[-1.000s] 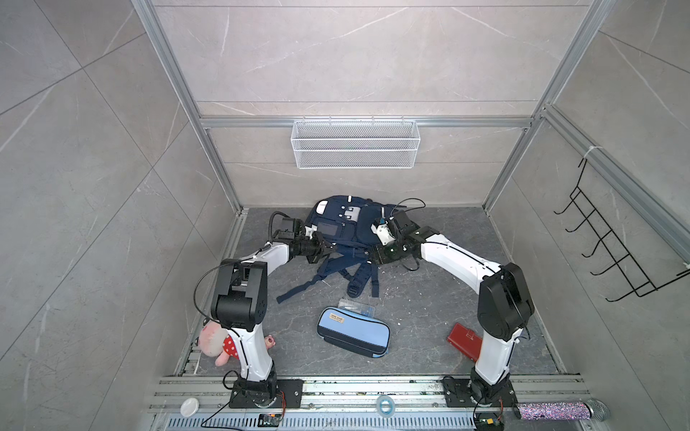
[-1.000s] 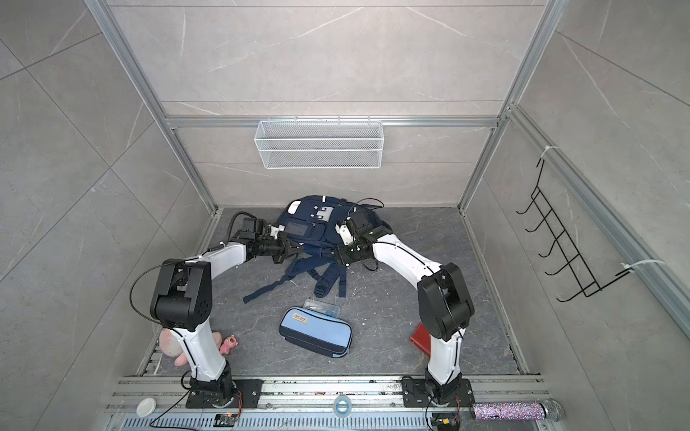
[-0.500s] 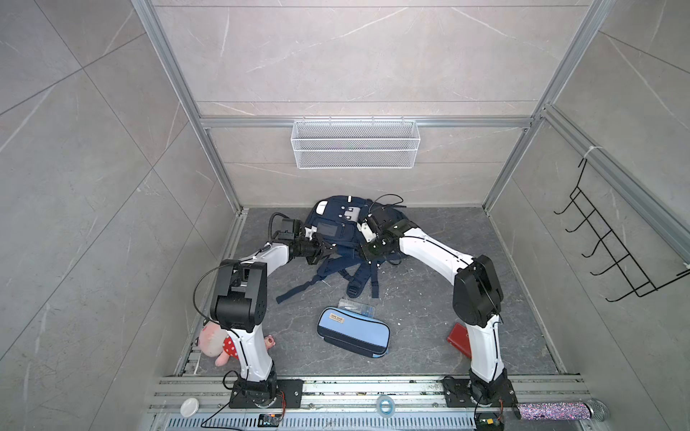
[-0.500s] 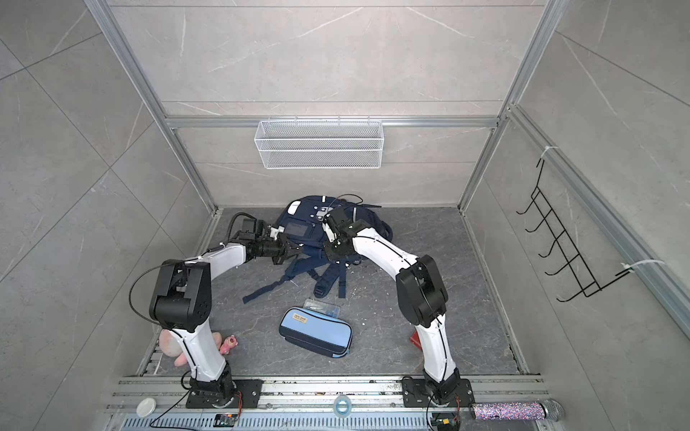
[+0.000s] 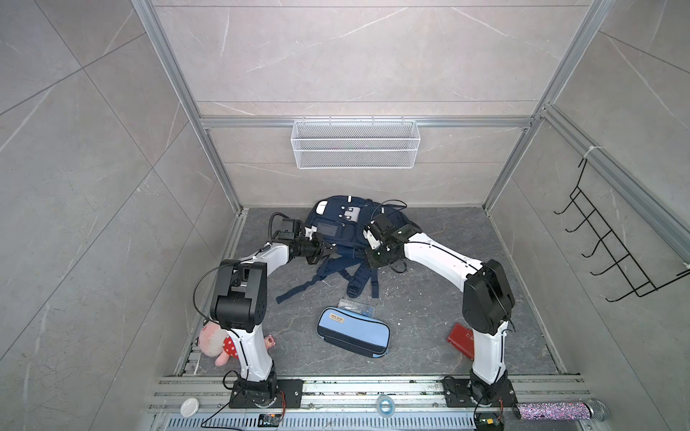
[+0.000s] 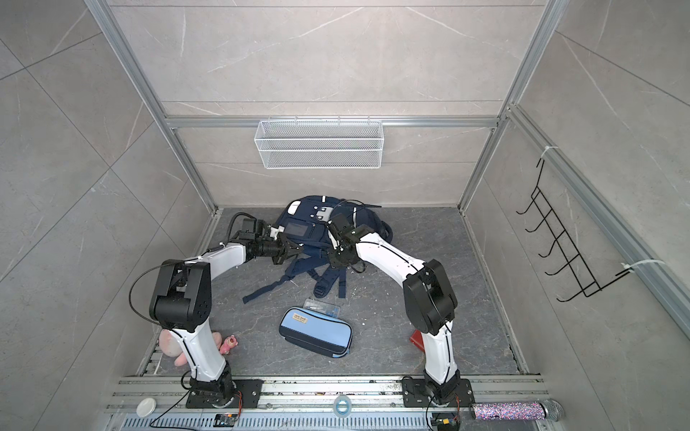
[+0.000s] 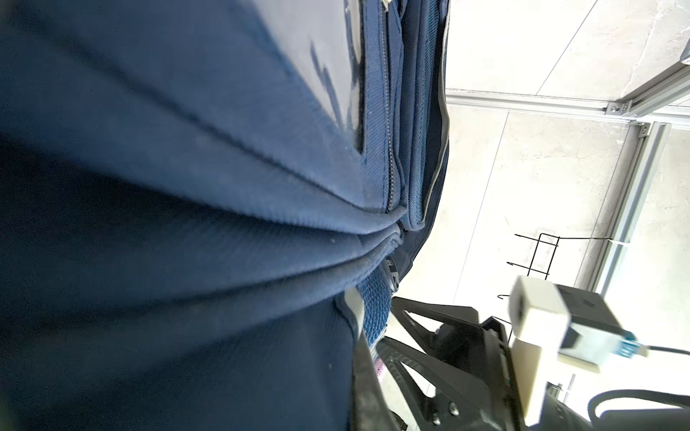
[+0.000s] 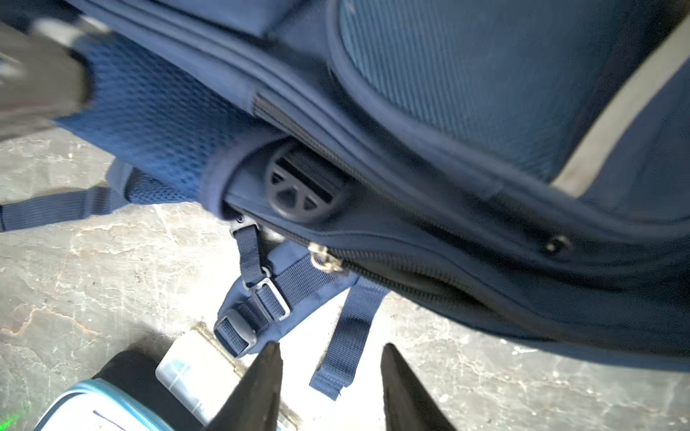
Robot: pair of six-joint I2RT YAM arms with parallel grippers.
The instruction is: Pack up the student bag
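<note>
Left fingers (image 5: 324,249): closed on a fold of fabric at the left near corner of the student bag (image 5: 336,227). In the left wrist view navy cloth fills most of the frame and hides the tips. Right fingers (image 8: 261,388): parted about halfway with nothing between them, poised just near of the bag's right near edge and clear of it. In the right wrist view they point at a loose strap end (image 8: 347,336) and the grey surface (image 8: 93,261) beneath. A metal zip pull (image 8: 326,261) sits on the bag's edge beyond those fingers, untouched, and the zip beside it gapes slightly. A round black buckle (image 8: 302,186) lies tucked under a seam close to the pull. The bag rests at the far middle of the surface, close to the far wall and between the two arms, with its dark straps (image 5: 354,285) trailing toward the near side. Near of the straps lie a small clear plastic box (image 5: 356,306) and, just beside it on its near side, a light-blue pencil case (image 5: 353,336). A flat red item (image 5: 460,341) lies at near right, partly hidden by the right arm. A plush toy (image 5: 213,343) lies at near left behind the left arm. A white wire basket (image 5: 354,149) hangs on the far wall above the bag.
</note>
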